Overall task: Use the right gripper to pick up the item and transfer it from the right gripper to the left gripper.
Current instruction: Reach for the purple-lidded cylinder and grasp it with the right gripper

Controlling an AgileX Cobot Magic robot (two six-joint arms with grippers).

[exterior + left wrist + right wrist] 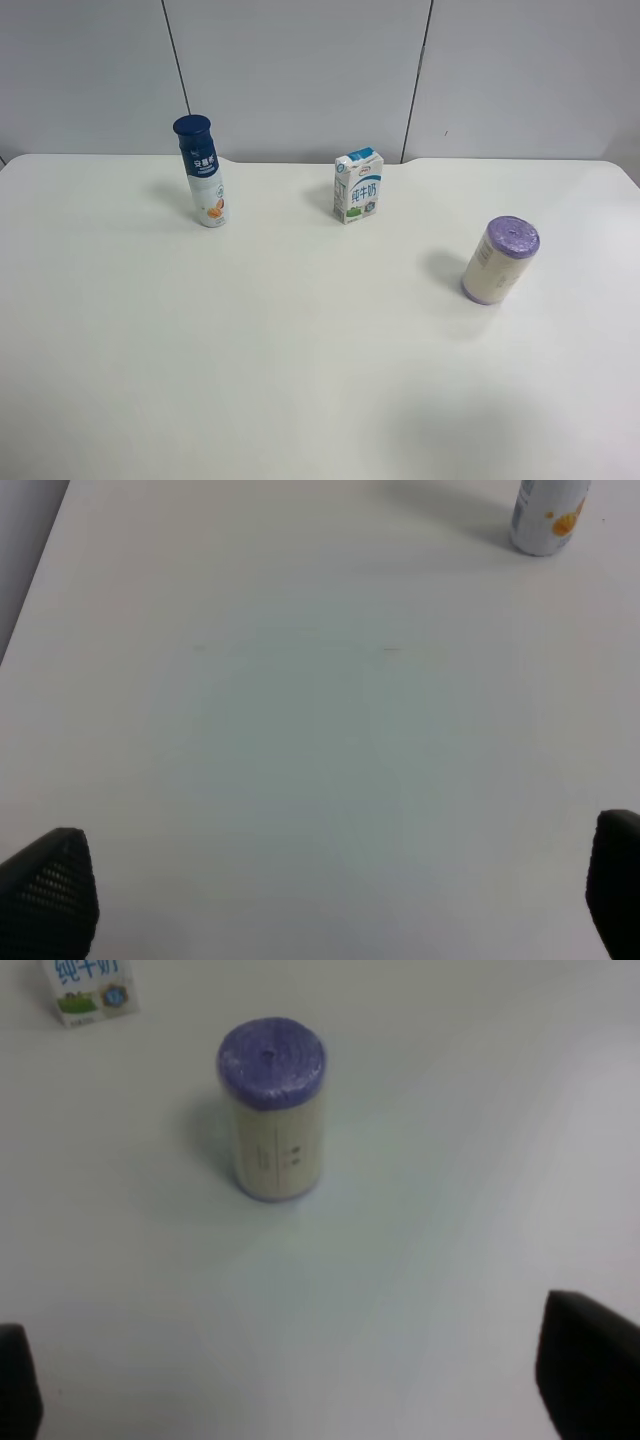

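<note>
**Tabletop layout.** Three objects stand on one white tabletop [250, 390], one of each kind, all well apart from one another.

(a) One stubby cream-beige cylinder roll [500, 260] with purple ends stands on end with a purple face up. It is near the tabletop edge at the exterior high view's right, roughly midway between that edge's far and near corners, and touches nothing but the tabletop. The right wrist view shows a small printed label [285, 1155] on its side.

(b) One small blue-and-white milk carton [358, 186] stands upright near the middle of the far edge.

(c) One tall white plastic bottle with a dark blue cap [203, 172] stands upright near the far edge, toward the far corner at the exterior high view's left.

**Right gripper** [300, 1385]. Only the tips of its two black jaws are in view. The jaws are spread wide and hold nothing. The roll stands ahead of the gap between them, apart from both tips, and a corner of the milk carton shows beyond it.

**Left gripper** [330, 890]. Two black jaw tips are in view, spread wide over bare tabletop and holding nothing. The base of the bottle stands well apart from them.
</note>
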